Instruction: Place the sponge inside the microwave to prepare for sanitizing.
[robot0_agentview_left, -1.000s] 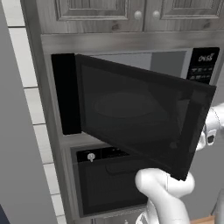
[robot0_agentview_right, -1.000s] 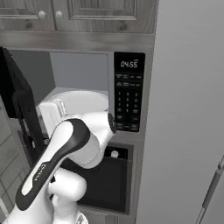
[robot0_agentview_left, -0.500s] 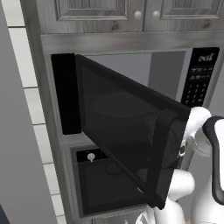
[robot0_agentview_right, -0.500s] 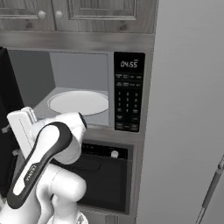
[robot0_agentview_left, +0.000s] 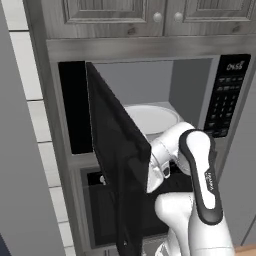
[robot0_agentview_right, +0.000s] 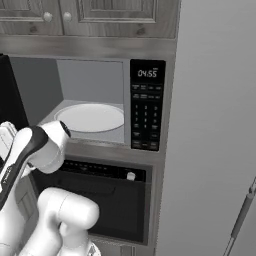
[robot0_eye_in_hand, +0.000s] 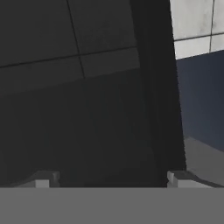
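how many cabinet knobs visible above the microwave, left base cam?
2: left knob and right knob, side by side where the two cabinet doors meet, above the microwave. Others may sit out of frame.

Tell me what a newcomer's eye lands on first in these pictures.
The microwave's dark glass door stands swung wide open, jutting out at the left of the cavity. Inside, the round pale turntable lies bare on the grey floor, with the lit keypad panel reading 04:55 to its right. The white arm bends in front of the opening, above the black oven below.
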